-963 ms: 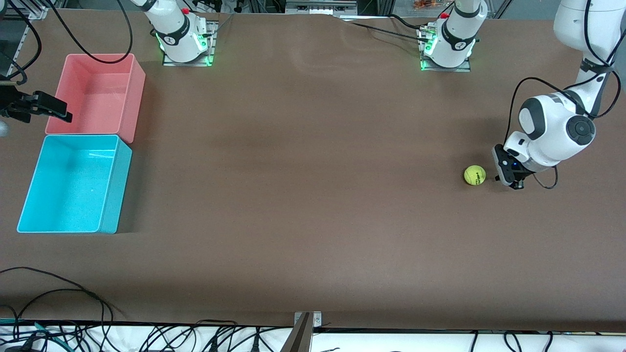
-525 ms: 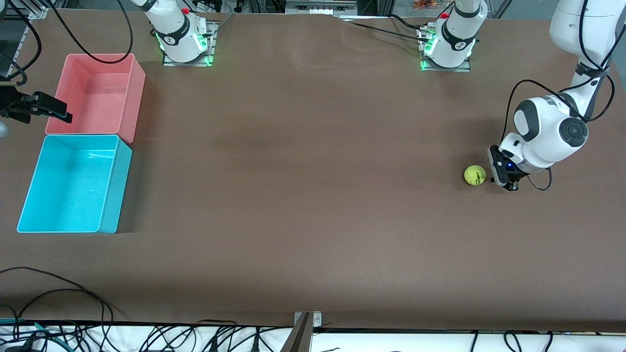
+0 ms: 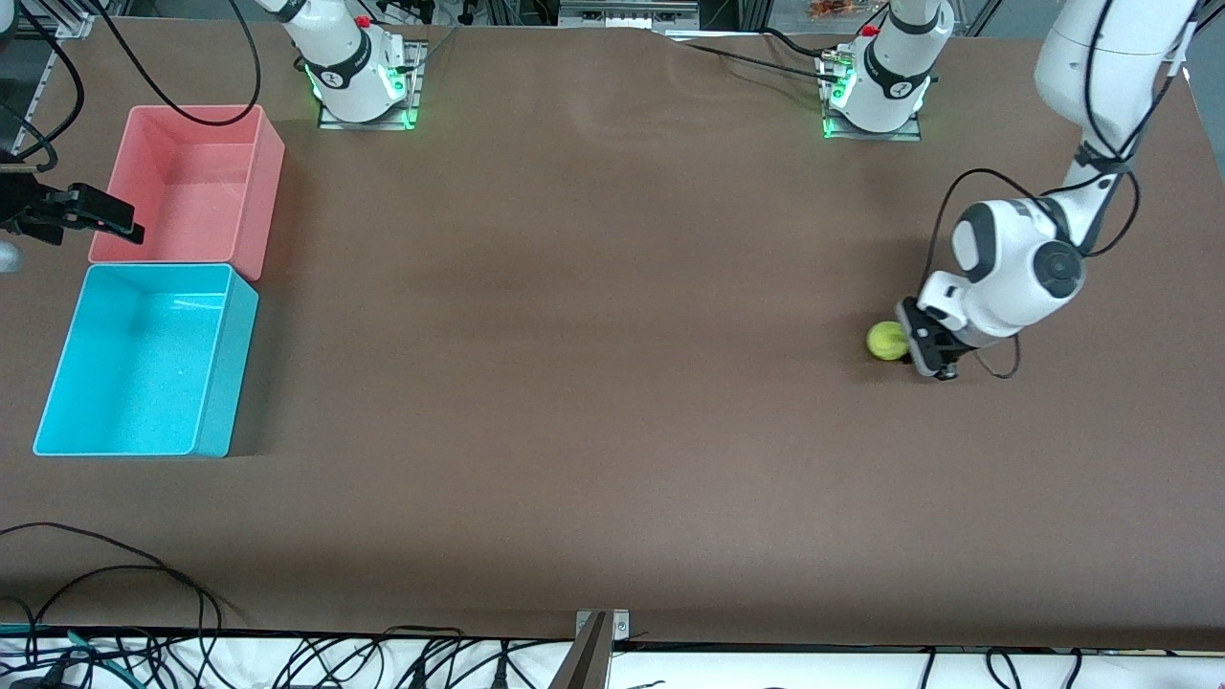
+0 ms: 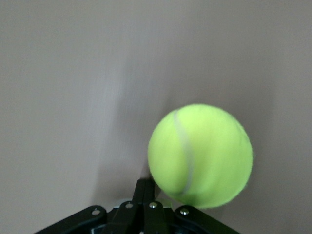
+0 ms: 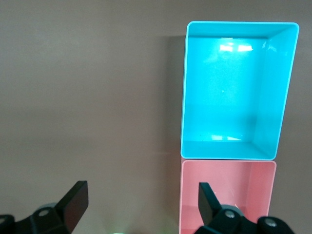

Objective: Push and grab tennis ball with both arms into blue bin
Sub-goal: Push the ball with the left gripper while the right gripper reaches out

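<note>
**Pressing the ball toward the bins**

Nudging from the table surface, the left gripper (image 3: 930, 356) has its fingers pressed together, pinching nothing, and sits right against the tennis ball (image 3: 887, 341). The ball lies on the bin-ward side of those closed fingertips, so contact comes from the left arm's end of the table; a straight push looks set to roll it toward the right arm's end. In the left wrist view the ball (image 4: 201, 155) fills the space just ahead of the fingertips, slightly off their centre line, so it may well squirt sideways.

Far from this gripper, across a long stretch of the brown table (image 3: 593, 383), stands the blue bin (image 3: 218, 383), touching the pink bin (image 3: 258, 191). The right gripper (image 3: 91, 218) hovers beside the pink bin with its fingers spread wide, waiting. It is much nearer the bins, well apart from the ball; its wrist view shows the blue bin (image 5: 187, 92) empty.
</note>
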### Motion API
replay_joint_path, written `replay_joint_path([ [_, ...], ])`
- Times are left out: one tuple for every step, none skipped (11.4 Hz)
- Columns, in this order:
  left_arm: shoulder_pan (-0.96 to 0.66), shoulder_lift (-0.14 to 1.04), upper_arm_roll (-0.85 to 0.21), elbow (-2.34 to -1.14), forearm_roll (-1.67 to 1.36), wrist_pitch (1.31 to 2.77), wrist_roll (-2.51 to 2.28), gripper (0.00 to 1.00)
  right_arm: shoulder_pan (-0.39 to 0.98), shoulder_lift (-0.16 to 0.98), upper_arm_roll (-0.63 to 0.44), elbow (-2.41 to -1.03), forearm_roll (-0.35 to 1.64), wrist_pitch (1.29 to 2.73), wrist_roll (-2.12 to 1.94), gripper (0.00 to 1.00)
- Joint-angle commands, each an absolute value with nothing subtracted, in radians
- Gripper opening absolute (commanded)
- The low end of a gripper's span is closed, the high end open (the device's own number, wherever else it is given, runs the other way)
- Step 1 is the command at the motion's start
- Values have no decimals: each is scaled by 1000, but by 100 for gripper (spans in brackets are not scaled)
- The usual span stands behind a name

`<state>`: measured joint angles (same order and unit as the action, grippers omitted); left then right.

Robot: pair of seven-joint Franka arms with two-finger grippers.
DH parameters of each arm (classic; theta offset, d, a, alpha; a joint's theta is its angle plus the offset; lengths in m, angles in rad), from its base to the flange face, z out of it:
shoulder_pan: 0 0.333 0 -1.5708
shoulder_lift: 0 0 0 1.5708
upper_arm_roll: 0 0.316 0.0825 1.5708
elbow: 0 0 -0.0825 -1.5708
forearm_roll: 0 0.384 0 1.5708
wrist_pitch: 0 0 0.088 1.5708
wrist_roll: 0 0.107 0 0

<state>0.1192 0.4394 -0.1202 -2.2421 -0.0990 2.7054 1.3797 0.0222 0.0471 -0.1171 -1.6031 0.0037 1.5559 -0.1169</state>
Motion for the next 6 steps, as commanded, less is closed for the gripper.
replay_joint_path([
  [13, 474, -215, -2143, 7, 2640, 843, 0, 23, 63, -115, -1578, 23, 1557, -109, 100],
  [11, 477, -228, -2117, 122, 2614, 699, 0, 23, 63, -114, -1578, 23, 1557, -109, 100],
  [12, 474, -229, -2120, 191, 2612, 630, 0, 23, 63, -114, -1578, 25, 1557, -109, 100],
  [17, 471, -229, -2123, 201, 2612, 633, 0, 28, 66, -104, -1578, 25, 1559, -109, 100],
  [21, 466, -229, -2126, 210, 2611, 635, 0, 31, 71, -94, -1578, 23, 1560, -109, 100],
  [25, 462, -229, -2131, 210, 2611, 650, 0, 32, 71, -91, -1578, 23, 1566, -110, 100],
])
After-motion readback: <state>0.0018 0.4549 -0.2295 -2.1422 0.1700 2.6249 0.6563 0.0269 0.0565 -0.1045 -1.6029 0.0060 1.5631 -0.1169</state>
